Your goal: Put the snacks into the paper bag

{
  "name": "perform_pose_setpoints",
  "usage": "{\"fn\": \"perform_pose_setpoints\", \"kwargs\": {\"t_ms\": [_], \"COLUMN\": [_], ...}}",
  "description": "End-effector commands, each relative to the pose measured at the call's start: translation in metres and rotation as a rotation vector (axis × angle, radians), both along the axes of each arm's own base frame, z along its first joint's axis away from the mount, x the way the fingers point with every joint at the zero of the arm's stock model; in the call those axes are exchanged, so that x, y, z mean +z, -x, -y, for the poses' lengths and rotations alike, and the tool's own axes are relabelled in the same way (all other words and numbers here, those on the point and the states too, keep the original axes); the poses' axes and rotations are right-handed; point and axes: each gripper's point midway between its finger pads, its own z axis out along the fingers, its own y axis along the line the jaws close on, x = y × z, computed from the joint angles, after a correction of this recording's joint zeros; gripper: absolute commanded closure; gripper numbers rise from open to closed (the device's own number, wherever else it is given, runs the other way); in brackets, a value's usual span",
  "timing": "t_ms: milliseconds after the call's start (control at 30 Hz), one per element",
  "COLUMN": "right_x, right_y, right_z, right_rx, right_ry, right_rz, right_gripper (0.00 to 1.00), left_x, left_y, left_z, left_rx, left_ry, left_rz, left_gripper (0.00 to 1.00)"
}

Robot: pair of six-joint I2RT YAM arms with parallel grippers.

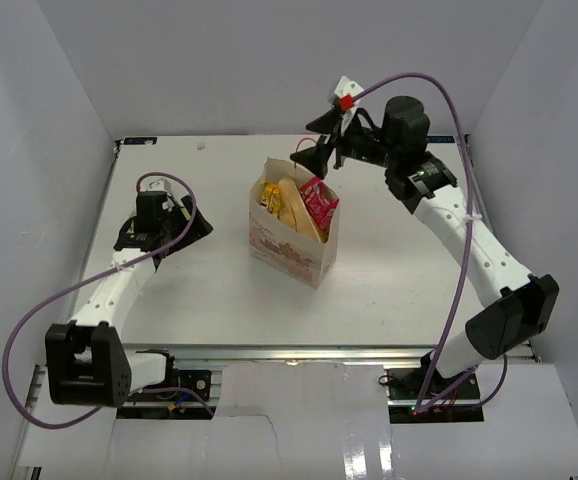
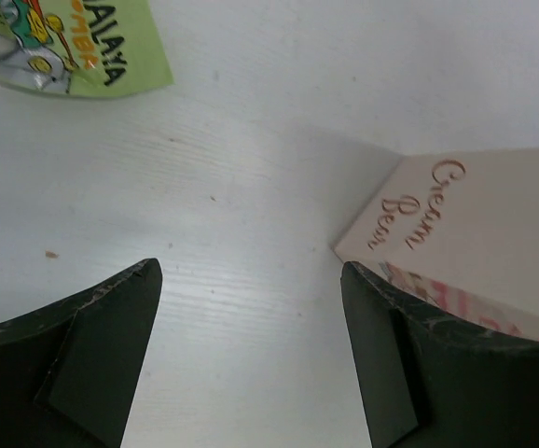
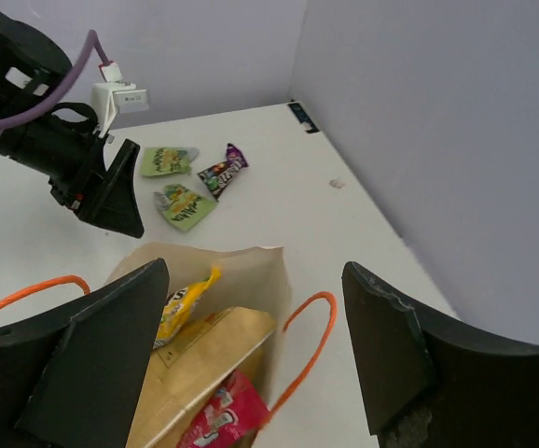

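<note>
We found the paper bag (image 1: pixel 291 250) upright in the middle of the desk (image 1: pixel 209 300), its mouth open and its orange handles (image 3: pixel 309 329) splayed to either side. Inside it lay the golden chip bag (image 3: pixel 204 359), with a yellow packet (image 3: pixel 184 303) beside it and a red-pink packet (image 3: pixel 221 415) tucked against it. We judged the job roughly half done.

Out on the desk, apart from the bag, lay a light green packet (image 3: pixel 167 161), a second green packet (image 3: pixel 186 205) and a purple packet (image 3: pixel 223 171). Those three were left to collect.

The right gripper (image 3: pixel 249 275) hung over the bag's mouth, jaws spread and holding nothing. The left gripper (image 2: pixel 249 271) sat low beside the bag's printed side, near the loose packets, its jaws likewise released and empty.
</note>
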Motion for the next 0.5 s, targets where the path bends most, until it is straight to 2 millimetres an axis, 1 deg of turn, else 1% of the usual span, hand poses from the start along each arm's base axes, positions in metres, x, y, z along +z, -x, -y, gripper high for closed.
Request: {"fn": "perform_pose_setpoints", "kwargs": {"t_ms": [0, 33, 67, 100, 133, 167, 200, 233, 267, 300, 333, 367, 400, 433, 467], "right_x": [0.04, 0.037, 0.038, 0.043, 0.037, 0.037, 0.041, 0.033, 0.032, 0.034, 0.024, 0.022, 0.02, 0.011, 0.008], "right_y": [0.02, 0.021, 0.022, 0.028, 0.029, 0.03, 0.035, 0.035, 0.032, 0.035, 0.033, 0.03, 0.03, 0.029, 0.025], "right_z": [0.027, 0.032, 0.038, 0.044, 0.049, 0.056, 0.063, 0.067, 0.076, 0.083, 0.089, 0.099, 0.104, 0.109, 0.118], "right_rx": [0.052, 0.053, 0.047, 0.045, 0.043, 0.035, 0.027, 0.019, -0.004, -0.019, -0.032, -0.05, -0.061, -0.072, -0.087], "right_ry": [0.016, 0.037, 0.043, 0.043, 0.051, 0.053, 0.05, 0.055, 0.053, 0.048, 0.051, 0.049, 0.043, 0.045, 0.042], "right_rz": [0.138, 0.151, 0.16, 0.182, 0.174, 0.182, 0.192, 0.175, 0.163, 0.163, 0.134, 0.119, 0.1, 0.074, 0.056], "right_gripper": [0.19, 0.19, 0.19, 0.19, 0.19, 0.19, 0.19, 0.19, 0.18, 0.18, 0.18, 0.18, 0.18, 0.18, 0.18], "left_x": [0.013, -0.005, -0.01, -0.004, -0.009, -0.025, -0.03, -0.029, -0.047, -0.047, -0.053, -0.06, -0.073, -0.072, -0.076], "left_y": [-0.036, -0.043, -0.05, -0.062, -0.065, -0.071, -0.075, -0.079, -0.08, -0.081, -0.082, -0.083, -0.084, -0.089, -0.09], "left_z": [-0.026, -0.031, -0.036, -0.039, -0.043, -0.063, -0.075, -0.082, -0.089, -0.101, -0.105, -0.107, -0.108, -0.108, -0.11], "left_rx": [0.057, 0.068, 0.087, 0.098, 0.114, 0.179, 0.225, 0.26, 0.305, 0.362, 0.388, 0.396, 0.398, 0.399, 0.405], "left_ry": [-0.049, -0.056, -0.076, -0.087, -0.103, -0.125, -0.163, -0.181, -0.187, -0.22, -0.22, -0.218, -0.219, -0.216, -0.214], "left_rz": [0.034, -0.019, -0.033, -0.022, -0.048, -0.099, -0.119, -0.14, -0.203, -0.235, -0.262, -0.285, -0.319, -0.313, -0.323], "left_gripper": [0.12, 0.12, 0.12, 0.12, 0.12, 0.13, 0.13, 0.13, 0.13, 0.14, 0.14, 0.14, 0.14, 0.15, 0.15]}}
